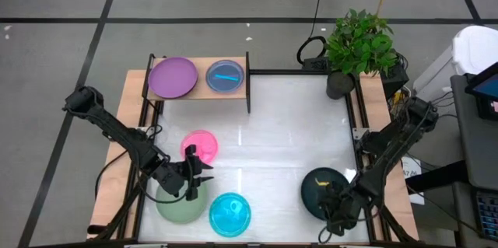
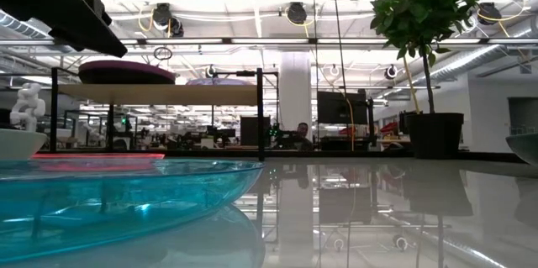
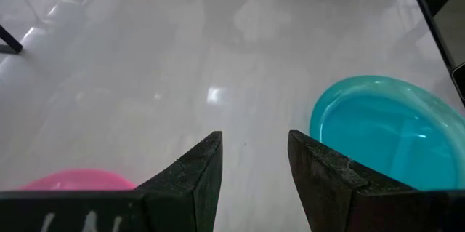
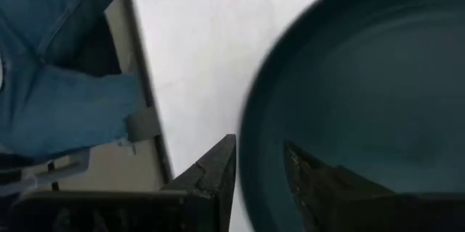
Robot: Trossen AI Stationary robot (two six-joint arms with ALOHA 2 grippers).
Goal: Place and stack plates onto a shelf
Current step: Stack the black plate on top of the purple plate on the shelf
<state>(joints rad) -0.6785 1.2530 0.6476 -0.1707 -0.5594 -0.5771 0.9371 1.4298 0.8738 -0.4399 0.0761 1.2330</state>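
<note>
Right wrist view: right gripper (image 4: 259, 161) is part open over the black plate's (image 4: 363, 79) stiff, slick rim; left gripper (image 3: 254, 161) spread, empty.

Wide bare worktop (image 1: 288, 131) mid-table, open lane toward the shelf (image 1: 199, 92), shelf board filled by purple plate (image 1: 172, 77) and dark blue plate (image 1: 225, 76), potted plant (image 1: 356, 46) crowding the far right corner
</note>
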